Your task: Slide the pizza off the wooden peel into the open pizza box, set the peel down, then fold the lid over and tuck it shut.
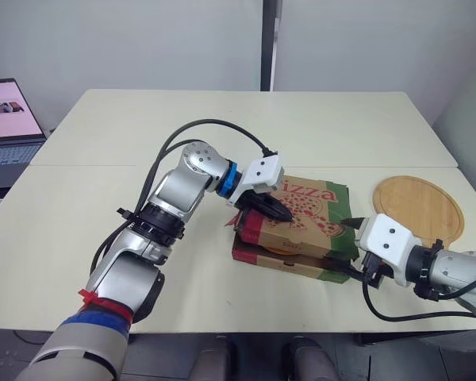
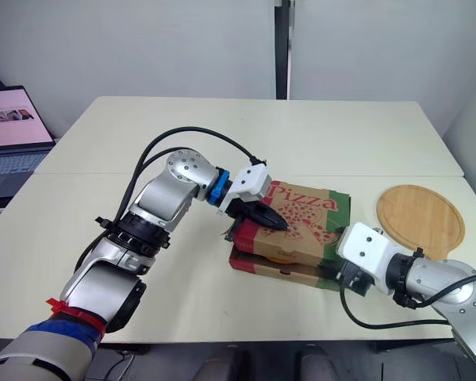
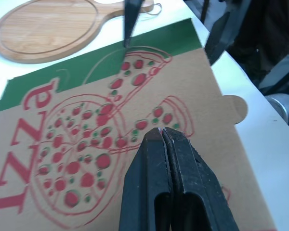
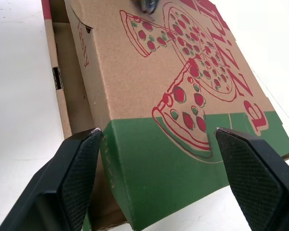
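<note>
Box lid (image 1: 301,210) lowered, perhaps untucked, peel (image 1: 418,208) nearby

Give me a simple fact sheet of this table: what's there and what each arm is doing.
Pizza box: lid lowered, a gap showing at the front edge, not yet tucked
Left gripper: shut, tips on the lid's printed top
Right gripper: open, straddling the lid's green corner
Wooden peel: lying flat on the table, right of the box, apart from it
Laptop: open, off to the far left

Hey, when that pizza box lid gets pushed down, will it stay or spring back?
Probably springs back: the lid sits raised above the base, a gap showing. It looks like thin cardboard, so it likely flexes under the left gripper.
</note>
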You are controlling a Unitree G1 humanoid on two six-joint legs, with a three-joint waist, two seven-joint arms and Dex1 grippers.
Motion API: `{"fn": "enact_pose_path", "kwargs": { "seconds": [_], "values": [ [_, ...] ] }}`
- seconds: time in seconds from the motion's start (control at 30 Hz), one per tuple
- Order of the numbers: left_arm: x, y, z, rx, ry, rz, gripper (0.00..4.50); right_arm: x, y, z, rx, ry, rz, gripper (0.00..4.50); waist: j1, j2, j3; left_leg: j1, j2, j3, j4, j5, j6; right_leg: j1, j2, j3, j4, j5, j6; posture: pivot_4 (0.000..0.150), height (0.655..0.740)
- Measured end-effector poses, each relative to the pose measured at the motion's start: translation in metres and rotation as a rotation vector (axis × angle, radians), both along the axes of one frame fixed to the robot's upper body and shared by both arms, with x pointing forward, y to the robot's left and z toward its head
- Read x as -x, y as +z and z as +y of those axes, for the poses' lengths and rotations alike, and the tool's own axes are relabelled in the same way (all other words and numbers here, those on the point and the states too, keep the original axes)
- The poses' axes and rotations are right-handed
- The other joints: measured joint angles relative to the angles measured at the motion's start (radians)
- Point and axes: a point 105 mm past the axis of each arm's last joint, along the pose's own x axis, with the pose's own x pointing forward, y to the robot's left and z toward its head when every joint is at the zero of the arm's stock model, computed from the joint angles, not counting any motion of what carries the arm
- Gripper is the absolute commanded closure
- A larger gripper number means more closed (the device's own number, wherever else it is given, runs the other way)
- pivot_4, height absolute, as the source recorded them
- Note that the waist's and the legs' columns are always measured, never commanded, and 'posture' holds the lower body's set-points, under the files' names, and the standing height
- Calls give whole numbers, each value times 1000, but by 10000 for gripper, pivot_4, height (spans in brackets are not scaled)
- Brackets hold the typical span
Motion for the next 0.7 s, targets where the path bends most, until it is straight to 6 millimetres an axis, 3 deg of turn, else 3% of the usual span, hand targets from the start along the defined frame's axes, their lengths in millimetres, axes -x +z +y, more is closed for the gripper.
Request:
{"fn": "enact_pose_path", "kwargs": {
  "seconds": [0.2, 0.7],
  "values": [
    [8, -6, 0, -20, -26, -16, 45000, 1, -10, 1, 10, -19, 9, 4718, 1, 0, 0, 0, 0, 0, 0, 0, 0, 0, 0, 0, 0, 0, 0, 1500, 7318],
    [9, -10, 1, -34, -39, -63, 45000, 4, -11, -4, -7, -43, 8, 4718, 0, 0, 0, 1, 0, 0, 0, 0, 0, 0, 0, 0, 0, 0, 0, 1500, 7318]
  ]
}}
